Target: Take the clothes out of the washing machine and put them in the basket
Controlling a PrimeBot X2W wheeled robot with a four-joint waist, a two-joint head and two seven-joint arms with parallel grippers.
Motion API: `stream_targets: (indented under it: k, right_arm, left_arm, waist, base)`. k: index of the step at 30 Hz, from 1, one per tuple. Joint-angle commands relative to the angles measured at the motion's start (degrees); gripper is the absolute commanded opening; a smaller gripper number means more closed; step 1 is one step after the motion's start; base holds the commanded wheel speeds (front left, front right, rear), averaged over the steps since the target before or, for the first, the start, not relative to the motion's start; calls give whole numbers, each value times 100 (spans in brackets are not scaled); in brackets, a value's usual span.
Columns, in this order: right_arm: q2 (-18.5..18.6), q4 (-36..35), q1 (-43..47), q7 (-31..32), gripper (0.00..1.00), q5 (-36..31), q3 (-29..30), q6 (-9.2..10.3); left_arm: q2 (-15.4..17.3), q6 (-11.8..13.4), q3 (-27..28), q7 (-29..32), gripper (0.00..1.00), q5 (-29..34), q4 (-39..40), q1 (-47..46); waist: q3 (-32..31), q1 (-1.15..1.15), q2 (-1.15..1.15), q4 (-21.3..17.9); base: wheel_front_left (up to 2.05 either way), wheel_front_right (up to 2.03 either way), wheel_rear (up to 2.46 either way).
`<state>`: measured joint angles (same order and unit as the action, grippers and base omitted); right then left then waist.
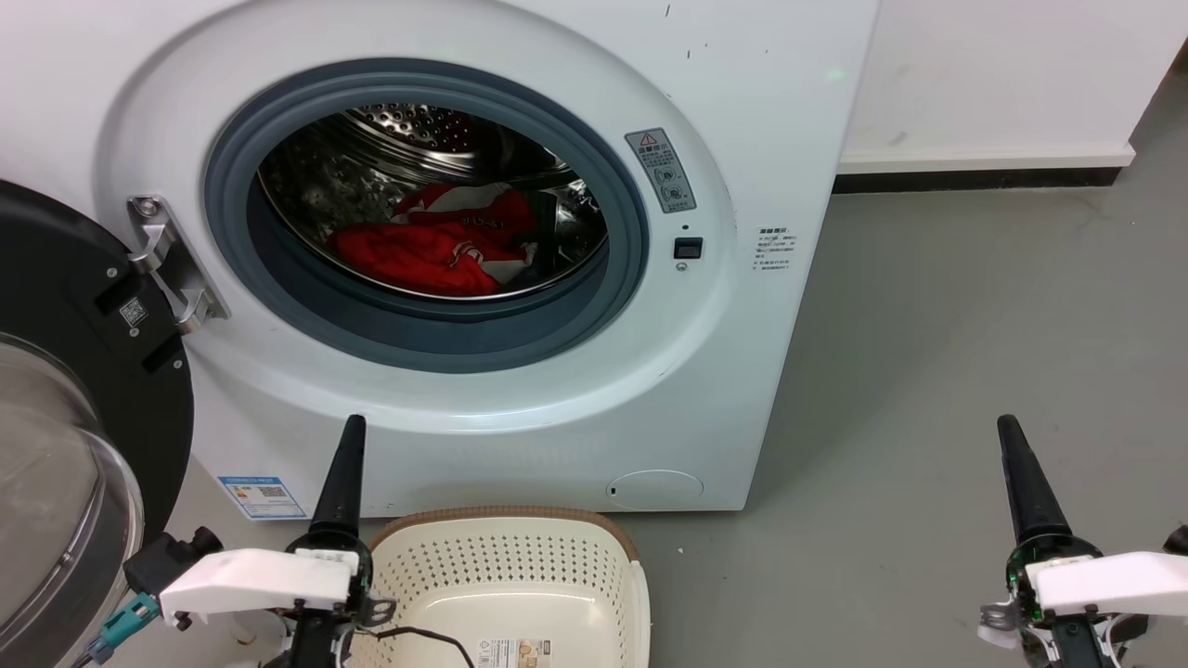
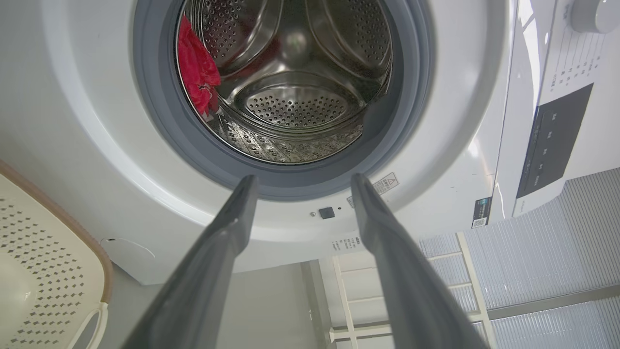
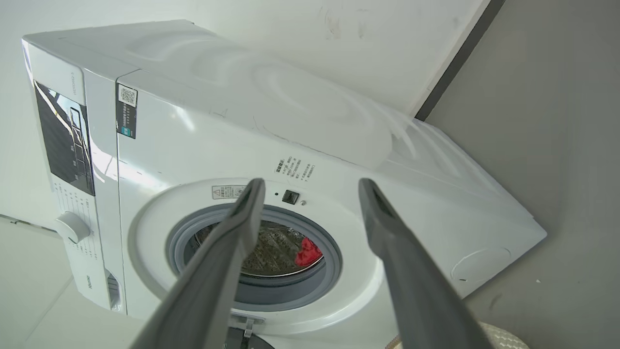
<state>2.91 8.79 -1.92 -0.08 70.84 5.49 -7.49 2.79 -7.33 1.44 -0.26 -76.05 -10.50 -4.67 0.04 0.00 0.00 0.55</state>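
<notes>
Left tool (image 2: 304, 178): fingers spread wide, nothing between them. Tips point at the lower rim of the washing machine (image 1: 557, 399) porthole, short of it.
Right tool (image 3: 312, 182): also wide and empty, over the grey floor (image 1: 928, 371), off to the right of the machine and well apart from it.
Clothes (image 1: 436, 250): red heap low in the steel drum (image 2: 295, 102), beyond and above the left tool's tips, well apart from both tools. In the right wrist view the red shows far ahead, between that tool's fingers.
Basket (image 1: 520, 566): on the floor just beside the left tool, on its right, against the machine's foot.
Door (image 1: 56, 306): swung open to the left tool's left.
</notes>
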Motion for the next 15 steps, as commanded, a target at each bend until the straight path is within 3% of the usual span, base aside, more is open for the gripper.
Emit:
stream_targets:
  k: [1, 15]
  right_arm:
    - [6, -165, 20, -76, 100, -322, -5, -1]
    - [4, -296, 216, -373, 100, -2414, -29, -1]
  left_arm:
    - [12, -11, -51, -66, 100, 259, 130, -135]
    - [13, -14, -184, -359, 100, 2047, 86, -122]
  waist:
    - [-2, 0, 0, 5]
    - [-20, 0, 0, 48]
  base:
    - [0, 0, 0]
    - [0, 0, 0]
